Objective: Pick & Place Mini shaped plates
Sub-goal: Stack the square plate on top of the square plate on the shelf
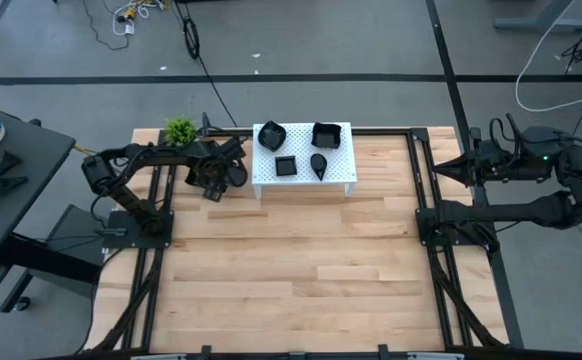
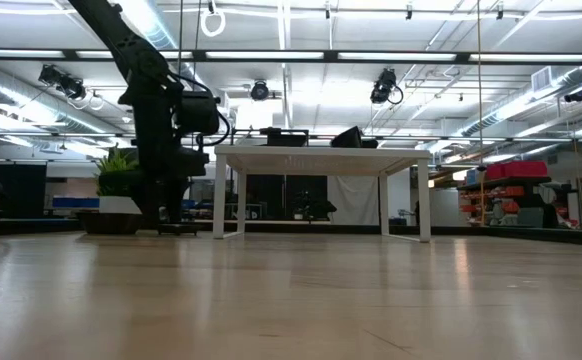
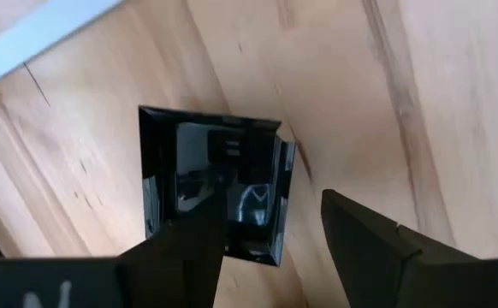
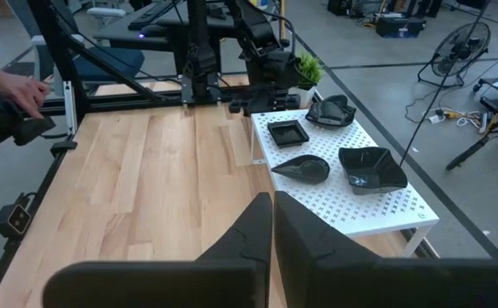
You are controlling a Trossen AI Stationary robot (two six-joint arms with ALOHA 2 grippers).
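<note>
So the left gripper [image 1: 214, 180] is hanging over the table [image 1: 301, 270] just left of the white stand [image 1: 343, 180], jaws about half open, nothing held. Its wrist view is showing a square plate [image 3: 215, 188] lying flat on the wood right below, with one finger [image 3: 189, 248] sitting over the plate's near edge and the other one out past its side. That's the bit that's worrying me: if it's closing from there, one pad is probably landing on the glossy inside instead of the rim, and the plate is either skidding away or tipping up. These things look slick and low, so there isn't much to bite on. It's also close to the stand's leg, so a sideways shove could be knocking the plate into it.

Moving right, four more plates [image 1: 301, 148] are sitting on top of the stand, and any swing of that arm could be clipping them.

Far right, the right gripper [image 1: 449, 166] is parked over the table's edge, jaws together and empty, staying out of trouble.
</note>
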